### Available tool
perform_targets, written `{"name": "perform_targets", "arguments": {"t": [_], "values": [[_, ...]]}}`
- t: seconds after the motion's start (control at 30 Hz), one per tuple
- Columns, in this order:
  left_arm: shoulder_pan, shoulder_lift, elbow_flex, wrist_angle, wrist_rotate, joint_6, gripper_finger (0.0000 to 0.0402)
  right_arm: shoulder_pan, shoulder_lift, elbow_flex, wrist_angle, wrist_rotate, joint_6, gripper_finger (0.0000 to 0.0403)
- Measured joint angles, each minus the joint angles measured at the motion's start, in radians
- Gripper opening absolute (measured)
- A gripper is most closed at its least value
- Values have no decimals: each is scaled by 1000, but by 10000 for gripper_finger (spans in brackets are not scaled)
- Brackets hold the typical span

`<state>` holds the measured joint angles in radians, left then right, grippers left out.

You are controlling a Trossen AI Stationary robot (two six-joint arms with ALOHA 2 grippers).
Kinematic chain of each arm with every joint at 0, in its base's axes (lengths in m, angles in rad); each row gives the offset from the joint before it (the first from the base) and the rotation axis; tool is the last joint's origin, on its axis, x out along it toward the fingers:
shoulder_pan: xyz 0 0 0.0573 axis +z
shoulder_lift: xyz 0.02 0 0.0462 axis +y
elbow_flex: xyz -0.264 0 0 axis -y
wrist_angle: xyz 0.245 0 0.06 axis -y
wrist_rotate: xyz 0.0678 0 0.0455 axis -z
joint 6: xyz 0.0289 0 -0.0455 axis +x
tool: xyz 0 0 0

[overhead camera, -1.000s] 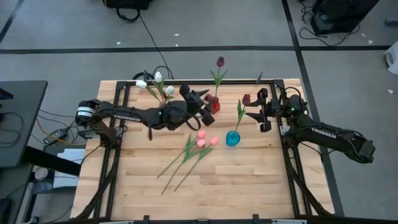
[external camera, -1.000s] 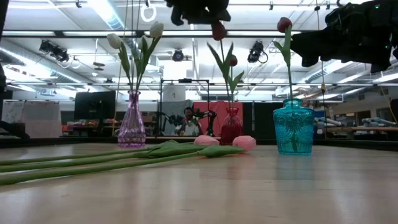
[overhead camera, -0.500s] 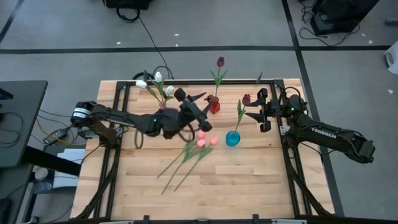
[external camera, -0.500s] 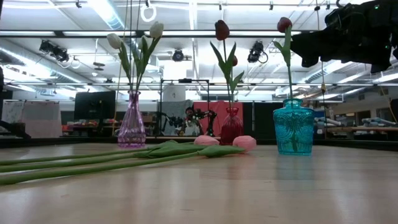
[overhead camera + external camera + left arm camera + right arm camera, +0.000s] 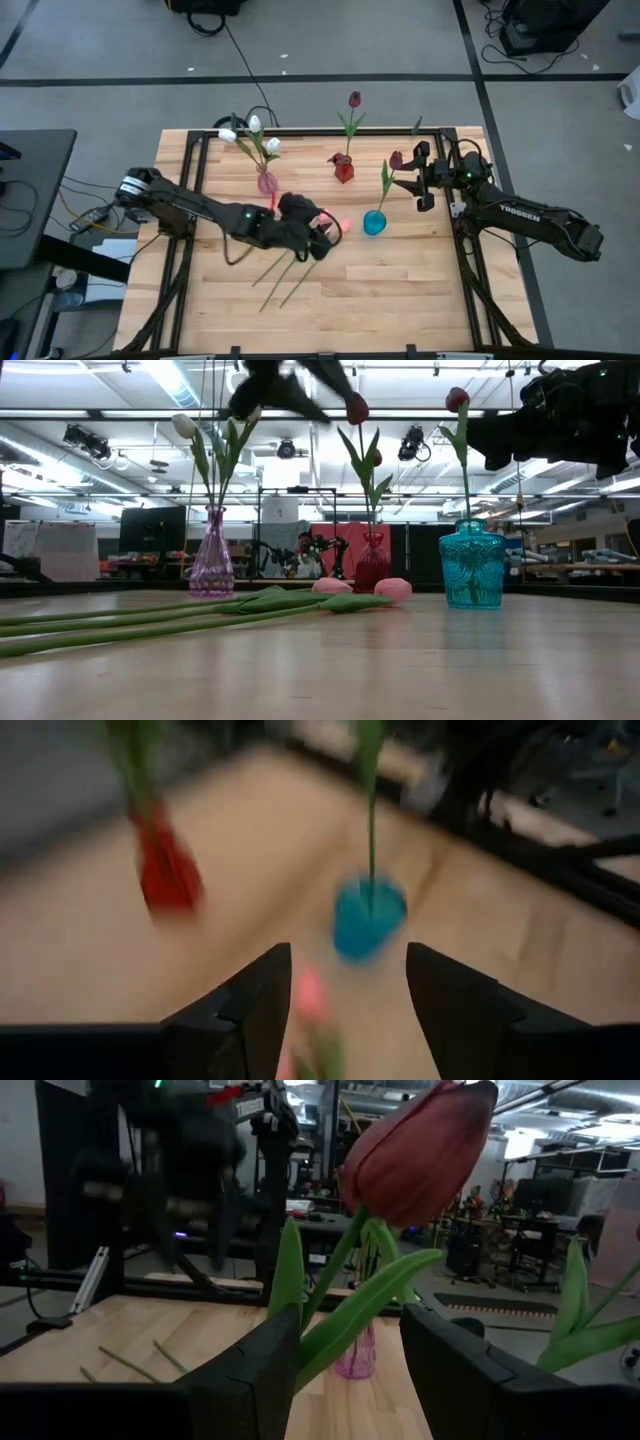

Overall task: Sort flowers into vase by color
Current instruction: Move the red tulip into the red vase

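Observation:
Pink tulips lie flat on the table, heads (image 5: 343,224) toward the blue vase, stems (image 5: 277,272) toward the near left; they also show in the low view (image 5: 393,590). My left gripper (image 5: 322,228) hovers open above the pink heads (image 5: 310,995), hiding some in the high view. White tulips (image 5: 242,130) stand in the purple vase (image 5: 267,183). Two dark red tulips stand in the red vase (image 5: 344,170), another (image 5: 396,159) in the blue vase (image 5: 374,222). My right gripper (image 5: 408,186) is open, just right of that tulip (image 5: 420,1145).
The three vases stand in a row across the table's far half. A black frame (image 5: 300,132) runs along the table's far edge and its sides. Bare wood (image 5: 400,300) lies at the near right.
My left gripper has swung from beside the red vase toward the table's near edge and down, and now hovers over the pink tulip heads. The flowers and vases have stayed in place.

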<state>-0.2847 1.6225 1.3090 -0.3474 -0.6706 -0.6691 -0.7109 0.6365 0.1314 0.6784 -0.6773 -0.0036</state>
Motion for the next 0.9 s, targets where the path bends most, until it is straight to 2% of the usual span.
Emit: {"name": "perform_targets", "arguments": {"t": [0.1, 0.23, 0.33, 0.57, 0.8, 0.9], "values": [[2, 73, 0, -25, 143, -169, 203, 0, 0, 0, 0, 5, 0, 187], [8, 201, 17, 65, 339, -200, 196, 0, 0, 0, 0, 7, 4, 187], [31, 288, 60, 65, 401, -224, 187, 0, 0, 0, 0, 7, 4, 187], [93, 412, 137, 21, 460, -233, 169, 0, 0, 0, -1, 7, 3, 187], [135, 442, 155, -46, 354, -219, 167, 0, 0, 0, -1, 5, 2, 187], [141, 443, 156, -44, 347, -199, 167, 0, 0, 0, -1, 6, 1, 187]]}}
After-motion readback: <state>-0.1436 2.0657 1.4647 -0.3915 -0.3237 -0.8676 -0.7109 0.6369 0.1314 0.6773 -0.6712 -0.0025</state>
